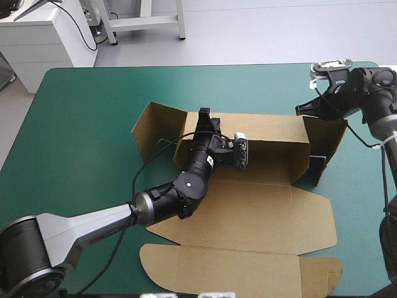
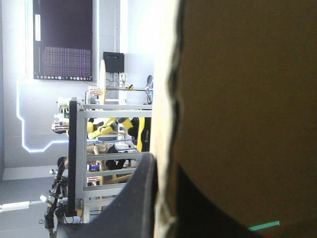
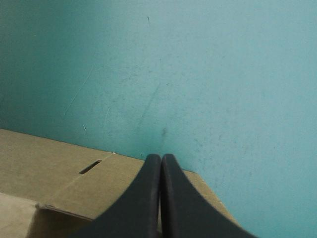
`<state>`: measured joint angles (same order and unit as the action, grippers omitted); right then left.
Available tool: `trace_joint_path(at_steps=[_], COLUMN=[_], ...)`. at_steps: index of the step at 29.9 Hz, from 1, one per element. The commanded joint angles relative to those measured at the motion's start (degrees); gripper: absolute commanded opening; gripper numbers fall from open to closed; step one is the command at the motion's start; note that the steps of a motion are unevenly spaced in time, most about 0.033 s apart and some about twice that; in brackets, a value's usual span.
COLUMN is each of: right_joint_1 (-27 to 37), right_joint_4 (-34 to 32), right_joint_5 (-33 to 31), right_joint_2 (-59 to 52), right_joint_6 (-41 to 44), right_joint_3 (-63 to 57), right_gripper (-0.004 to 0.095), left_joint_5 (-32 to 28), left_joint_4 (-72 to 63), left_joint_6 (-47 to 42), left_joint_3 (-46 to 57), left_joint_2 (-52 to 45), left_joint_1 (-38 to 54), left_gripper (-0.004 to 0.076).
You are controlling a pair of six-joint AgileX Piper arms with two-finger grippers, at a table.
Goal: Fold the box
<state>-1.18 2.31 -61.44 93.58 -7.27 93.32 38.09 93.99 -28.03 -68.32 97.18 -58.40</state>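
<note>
The box [image 1: 248,214] lies in the middle of the teal-green table [image 1: 80,124]. Its base and near flaps are flat, and its far wall [image 1: 273,131] and end flaps stand up. My left gripper [image 1: 205,119] has reached across the base to the left part of that wall. Its fingers are almost together with the board's edge pinched between them, one black finger [image 2: 141,198] on the outside face. I judge I hold it there to keep the wall upright while the ends get tucked, since a loose wall would likely fall flat.

The left end flap [image 1: 158,127] angles outward past my grip. The right end flap [image 1: 327,144] also stands, swung out toward the table's right edge.

My right gripper [image 3: 161,157] has its fingers pressed tip to tip and holds nothing. It hangs by the far right corner of the box, above that flap and the bare cover beyond it. With the fingers together it makes one blunt point, which I judge suits pushing the flap inward rather than grabbing it. Most of the folding is not yet done.
</note>
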Motion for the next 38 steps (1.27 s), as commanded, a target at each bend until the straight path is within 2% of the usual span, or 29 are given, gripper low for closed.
trace_joint_path(at_steps=[1,4,13,21,25,31,38], right_joint_1=[0.5,0.9,0.9,0.9,0.9,0.9,0.9], right_joint_4=[1.0,1.4,4.9,12.6,12.6,16.5,17.0], right_joint_5=[-0.7,-3.1,-9.0,-8.9,-2.9,12.5,23.1], right_joint_2=[-2.3,-2.1,-3.2,-6.0,-10.7,-19.9,-28.3], right_joint_6=[-2.6,-2.7,-5.7,-8.5,-8.5,-8.8,-8.8], right_joint_3=[1.8,1.8,1.8,-0.5,-9.2,-25.9,-37.6], right_gripper=[-0.0021,-0.0021,-0.0021,-0.0019,-0.0019,-0.0021,-0.0021], left_joint_5=[2.7,3.4,3.4,3.3,3.5,1.9,2.4], left_joint_4=[-0.2,0.4,0.7,0.5,0.9,2.6,2.8], left_joint_6=[-6.1,-8.8,-9.2,-9.7,-9.2,-5.9,-2.9], left_joint_3=[-1.1,-1.1,-1.1,-1.1,-1.1,-1.1,-1.1], left_joint_2=[-1.9,-1.9,-1.9,-1.9,-1.9,-1.5,0.8], left_joint_1=[-0.4,-0.4,-0.4,-0.4,-0.4,-0.4,-0.4], left_gripper=[-0.0008,-0.0008,-0.0008,-0.0008,-0.0008,-0.0008,-0.0008])
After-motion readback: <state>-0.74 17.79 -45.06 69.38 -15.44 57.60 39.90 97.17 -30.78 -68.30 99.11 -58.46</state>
